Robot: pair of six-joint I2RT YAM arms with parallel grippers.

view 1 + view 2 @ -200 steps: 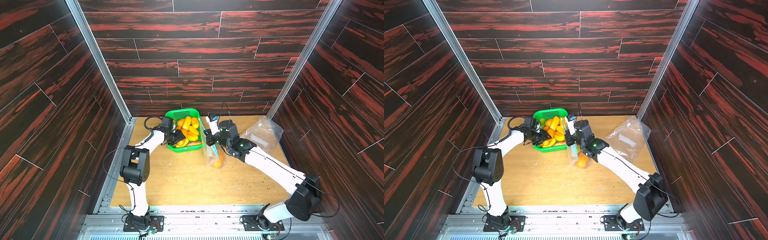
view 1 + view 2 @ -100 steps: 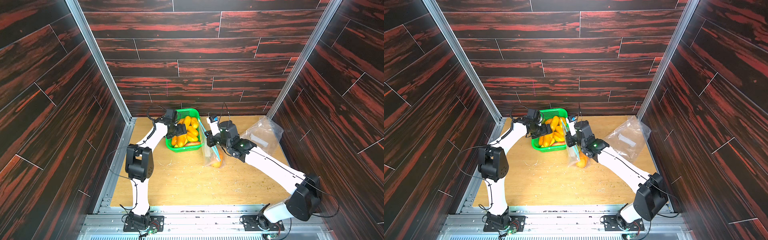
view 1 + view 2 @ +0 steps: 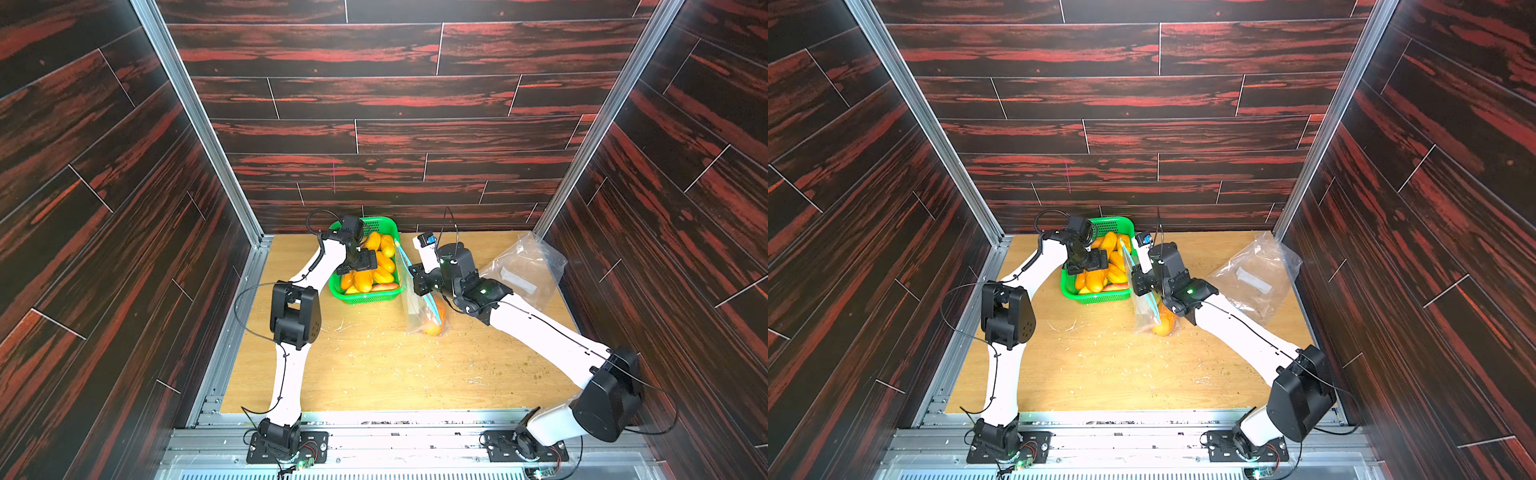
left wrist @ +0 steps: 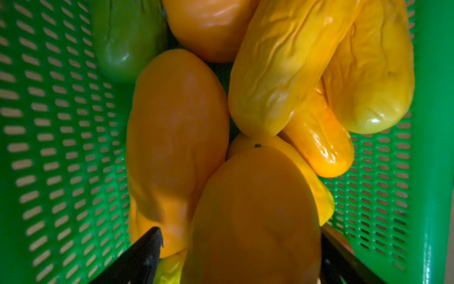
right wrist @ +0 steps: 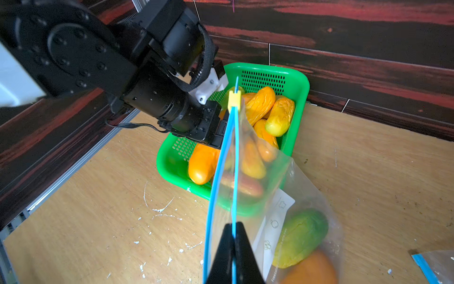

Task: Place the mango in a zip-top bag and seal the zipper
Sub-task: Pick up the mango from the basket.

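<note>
Mango [image 4: 255, 216], the orange one nearest the left wrist camera, lies in the green basket [image 4: 61, 147] on top of its neighbours. It is straddled by the left gripper [image 4: 239, 246], whose jaws are spread wide and hold nothing. The step in hand is judged to be the pick from the basket.

The zip-top bag [image 5: 270, 186] is held upright just beside the basket by the right gripper [image 5: 233, 236], which is clamped tight on one lip of the blue zipper track [image 5: 216, 172]. A green-yellow mango [image 5: 302, 236] and an orange mango [image 5: 312, 268] are already inside it.

For a good pick, the jaws should be lowered until the pads sit at the fruit's widest part, then closed across its short axis. One finger [image 4: 149, 246] is seen close against the long orange mango [image 4: 177, 137] alongside, so a small shift away would probably keep the two from being pinched together. The skin looks smooth and rounded (a shallow grip would likely slip), so depth matters more than force.

The bag's mouth is only narrowly parted, with the yellow slider [image 5: 234, 98] at its far end. The fruit is best brought over end-first, and the bag should be kept steady.
</note>
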